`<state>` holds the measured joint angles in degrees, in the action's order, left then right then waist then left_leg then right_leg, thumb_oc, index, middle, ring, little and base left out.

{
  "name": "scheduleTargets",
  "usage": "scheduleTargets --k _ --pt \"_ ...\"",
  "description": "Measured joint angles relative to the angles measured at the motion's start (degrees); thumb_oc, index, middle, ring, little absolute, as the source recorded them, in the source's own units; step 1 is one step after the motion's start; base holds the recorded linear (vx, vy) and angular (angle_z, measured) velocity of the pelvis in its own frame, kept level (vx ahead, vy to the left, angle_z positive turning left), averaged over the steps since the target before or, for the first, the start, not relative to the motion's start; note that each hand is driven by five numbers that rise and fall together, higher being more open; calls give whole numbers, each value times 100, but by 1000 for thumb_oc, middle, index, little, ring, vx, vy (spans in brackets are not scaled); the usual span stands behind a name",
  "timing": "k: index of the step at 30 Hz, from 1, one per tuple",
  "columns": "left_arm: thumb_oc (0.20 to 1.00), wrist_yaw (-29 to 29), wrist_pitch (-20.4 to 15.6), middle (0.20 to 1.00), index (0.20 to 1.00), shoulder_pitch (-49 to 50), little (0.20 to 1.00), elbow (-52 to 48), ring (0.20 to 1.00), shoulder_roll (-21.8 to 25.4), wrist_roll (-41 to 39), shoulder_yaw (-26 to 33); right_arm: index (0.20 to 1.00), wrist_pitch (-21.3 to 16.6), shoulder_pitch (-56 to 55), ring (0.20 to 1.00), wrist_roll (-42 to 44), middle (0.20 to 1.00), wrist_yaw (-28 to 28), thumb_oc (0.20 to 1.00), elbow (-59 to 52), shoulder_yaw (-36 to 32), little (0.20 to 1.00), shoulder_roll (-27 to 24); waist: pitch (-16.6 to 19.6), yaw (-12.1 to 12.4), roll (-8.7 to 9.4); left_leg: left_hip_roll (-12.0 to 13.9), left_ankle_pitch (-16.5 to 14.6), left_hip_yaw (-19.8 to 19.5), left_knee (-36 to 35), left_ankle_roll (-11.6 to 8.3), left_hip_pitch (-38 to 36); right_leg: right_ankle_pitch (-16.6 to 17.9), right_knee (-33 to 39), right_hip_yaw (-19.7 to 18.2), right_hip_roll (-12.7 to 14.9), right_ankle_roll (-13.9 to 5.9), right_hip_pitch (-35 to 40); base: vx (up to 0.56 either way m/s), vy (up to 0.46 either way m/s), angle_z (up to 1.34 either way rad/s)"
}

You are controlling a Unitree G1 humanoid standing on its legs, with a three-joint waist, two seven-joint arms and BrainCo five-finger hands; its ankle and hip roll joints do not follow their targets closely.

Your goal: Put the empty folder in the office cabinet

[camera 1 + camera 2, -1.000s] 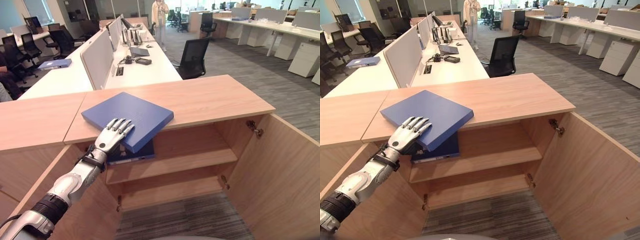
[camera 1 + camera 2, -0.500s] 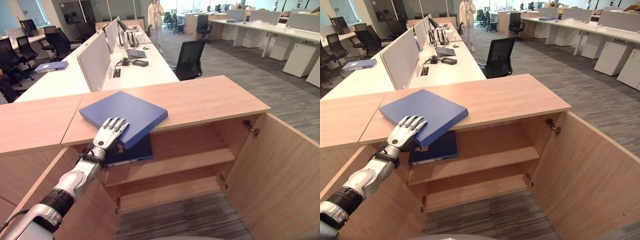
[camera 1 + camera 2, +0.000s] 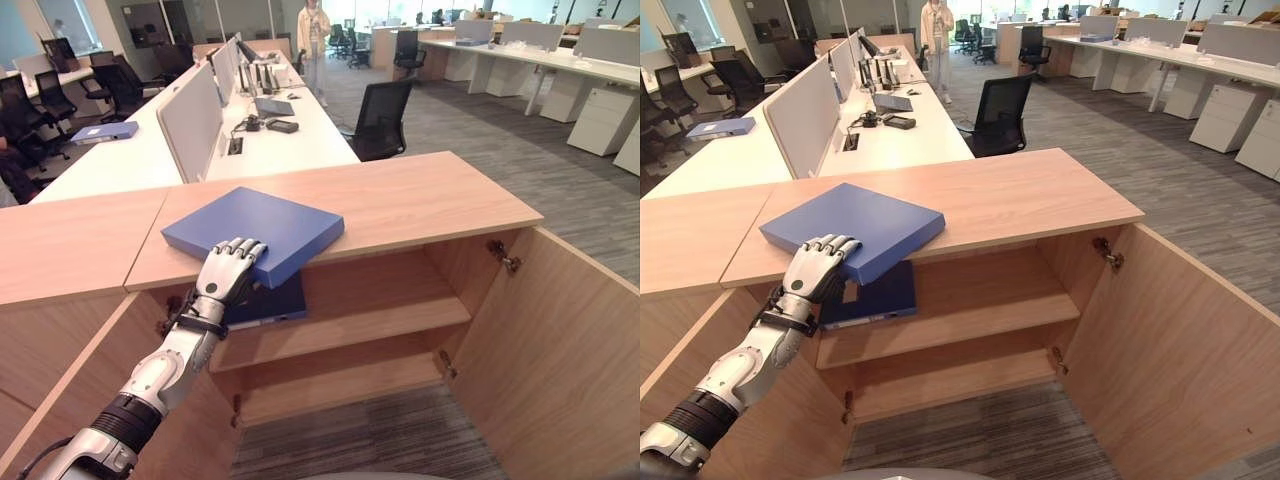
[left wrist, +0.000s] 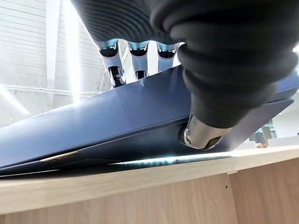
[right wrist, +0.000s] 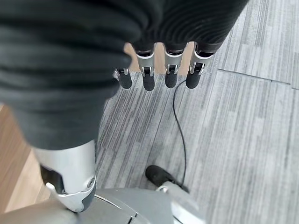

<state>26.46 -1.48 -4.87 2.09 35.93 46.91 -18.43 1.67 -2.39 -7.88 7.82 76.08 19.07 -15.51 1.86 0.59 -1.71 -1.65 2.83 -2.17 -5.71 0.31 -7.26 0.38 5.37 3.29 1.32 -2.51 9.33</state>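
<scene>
Left eye view: a blue folder [image 3: 255,232] is seen lying tilted on the wooden top of the office cabinet [image 3: 420,200], with its near corner projecting past the front edge. The left hand [image 3: 230,273] is placed at that overhanging corner, fingers laid over the cover from above. The cabinet door [image 3: 565,340] is found swung open to the right, exposing two wooden shelves [image 3: 345,325]. A second, darker folder [image 3: 270,303] is noted on the upper shelf, directly beneath the overhanging corner. Behind the cabinet, white desks [image 3: 290,140] and a black office chair [image 3: 385,115] are recorded, and a person [image 3: 313,40] is seen standing far back in the aisle.

Right eye view: the same arrangement is confirmed; the fingers are seen resting on the folder's top face near the corner.

Left wrist view: the folder's edge is seen passing between the fingers [image 4: 114,74] above and the thumb [image 4: 205,133] below, so the corner is pinched between them. The folder's far end appears to rest on the cabinet top, though the contact line is poorly shown from this angle.

Right wrist view: the right hand [image 5: 154,77] is seen hanging over the grey carpet [image 5: 243,130], its fingers straight and relaxed, with nothing held.
</scene>
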Motion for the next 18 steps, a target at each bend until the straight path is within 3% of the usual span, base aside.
scheduleTargets --k 1,2,3,4,7,9,10,12,15,18 --pt "200 -74 -145 200 200 434 200 -545 200 -312 -312 359 1000 21 -59 1000 3 1000 14 1000 -17 -131 1000 28 -9 24 13 -2 -4 -19 0 14 0 -3 0 24 1 1 11 -16 -14 10" --pt "200 -238 -382 200 200 1139 200 -1415 200 -952 -1130 885 1000 27 -253 1000 24 1000 69 1000 -264 -197 1000 25 -32 77 38 -10 -7 -60 0 22 45 -9 0 61 3 5 17 -28 -18 19" --pt "200 -323 -595 200 200 1469 200 -1959 200 -1119 -1579 1013 1000 30 -404 1000 92 1000 104 1000 -408 -214 1000 9 -57 168 66 -13 -8 -106 0 25 45 -36 0 90 -2 7 25 -29 -14 25" --pt "200 -527 -718 200 200 1539 200 -2172 200 -1083 -2053 1051 1000 31 -427 1000 229 1000 90 1000 -413 -199 1000 -19 -77 271 48 -12 -12 -153 1 21 61 -39 -1 143 -5 6 28 -39 -17 36" --pt "200 -1763 -1185 200 200 1540 200 -2795 200 -334 -4889 1011 1000 16 -440 1000 421 1000 -94 1000 -415 -188 1000 -177 -126 334 -42 -12 7 -253 -1 -7 112 -45 0 233 -7 9 22 -16 1 16" --pt "200 -2188 -1205 200 200 1512 200 -3039 200 -350 -6209 1028 1000 33 -454 1000 431 1000 -176 1000 -339 -166 1000 -190 -144 320 -71 -18 7 -252 -1 -7 112 -44 0 229 0 8 21 0 0 0" --pt "200 -2554 -1159 200 200 1358 200 -3108 200 -382 -7592 1024 1000 48 -417 1000 430 1000 -254 1000 -223 -164 1000 -170 -146 316 -96 -20 6 -253 0 -6 102 -44 0 229 0 8 32 0 0 0" --pt "200 -2810 -785 200 200 1393 200 -2778 200 -464 -8749 772 1000 125 -298 1000 396 1000 -289 1000 -132 -162 1000 -150 -162 283 -118 -18 6 -249 0 -5 102 -43 0 223 -2 7 29 0 0 0" --pt "200 -3170 55 200 200 1794 200 -1730 200 -514 -9567 -199 1000 150 -135 1000 290 1000 -313 1000 -119 -149 1000 -143 -225 121 -131 -9 13 -237 1 -2 103 -43 -1 213 -10 10 -25 7 0 -3" --pt "200 -3098 495 200 200 2174 200 -1337 200 -481 -9608 -403 1000 148 -141 1000 207 1000 -349 1000 -126 -112 1000 -126 -370 105 -111 1 43 -242 5 9 84 -49 -1 217 -24 25 -9 2 1 -1"
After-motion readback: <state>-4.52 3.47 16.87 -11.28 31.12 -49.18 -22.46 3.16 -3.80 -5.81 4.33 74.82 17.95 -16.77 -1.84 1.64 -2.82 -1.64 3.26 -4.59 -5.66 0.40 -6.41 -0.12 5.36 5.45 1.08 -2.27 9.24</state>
